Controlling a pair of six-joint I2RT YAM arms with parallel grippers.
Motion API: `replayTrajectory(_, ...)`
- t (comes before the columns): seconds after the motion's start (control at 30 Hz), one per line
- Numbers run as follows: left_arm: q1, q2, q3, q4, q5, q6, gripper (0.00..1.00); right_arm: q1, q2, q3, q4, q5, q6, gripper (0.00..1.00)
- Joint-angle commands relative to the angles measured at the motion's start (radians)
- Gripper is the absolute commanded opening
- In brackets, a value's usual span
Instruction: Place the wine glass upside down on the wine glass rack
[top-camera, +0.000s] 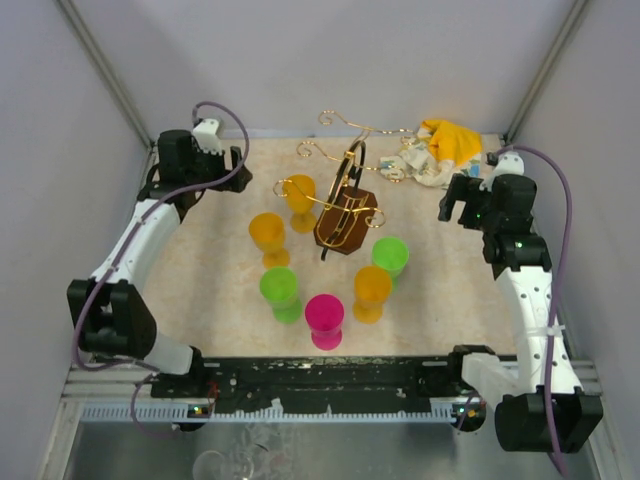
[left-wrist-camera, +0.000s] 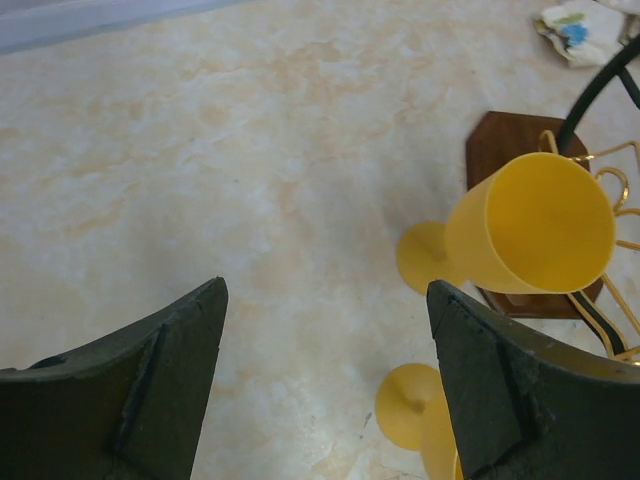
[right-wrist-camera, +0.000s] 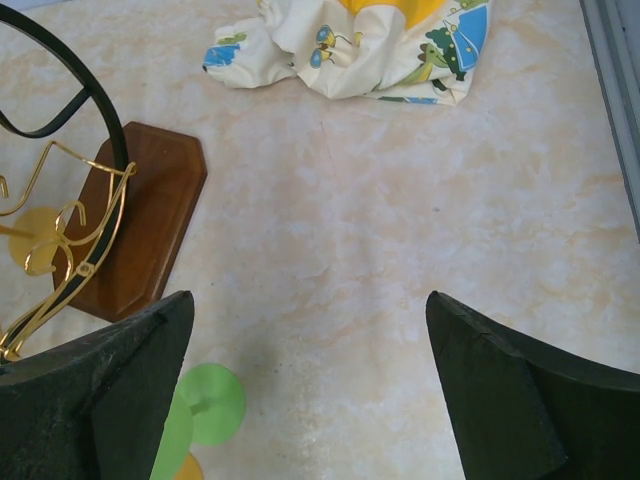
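The wine glass rack (top-camera: 345, 205) stands mid-table, gold wire arms spreading from a dark oval frame on a brown base (right-wrist-camera: 140, 220). Several plastic wine glasses stand upright around it: two yellow (top-camera: 299, 195) (top-camera: 267, 235), two green (top-camera: 280, 290) (top-camera: 390, 257), one pink (top-camera: 324, 318), one orange (top-camera: 372, 290). My left gripper (top-camera: 235, 165) is open and empty at the far left; in its wrist view (left-wrist-camera: 325, 290) a yellow glass (left-wrist-camera: 530, 225) is to its right. My right gripper (top-camera: 452, 205) is open and empty, right of the rack, over bare table (right-wrist-camera: 308, 297).
A crumpled yellow and white printed cloth (top-camera: 440, 148) lies at the far right corner, also in the right wrist view (right-wrist-camera: 370, 45). Grey walls enclose the table on three sides. A green glass foot (right-wrist-camera: 212, 400) sits near my right gripper's left finger.
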Motion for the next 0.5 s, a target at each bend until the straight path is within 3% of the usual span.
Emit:
replayTrajectory(0.0,-0.024,0.100,0.136,-0.100,0.208,0.083,0.84,-0.001,-0.025,0.001,0.037,0.001,-0.011,0.99)
replayTrajectory(0.47,-0.160,0.259,0.277,-0.106,0.225,0.066,0.46,-0.001,-0.050,-0.022,0.045,0.031,-0.024,0.99)
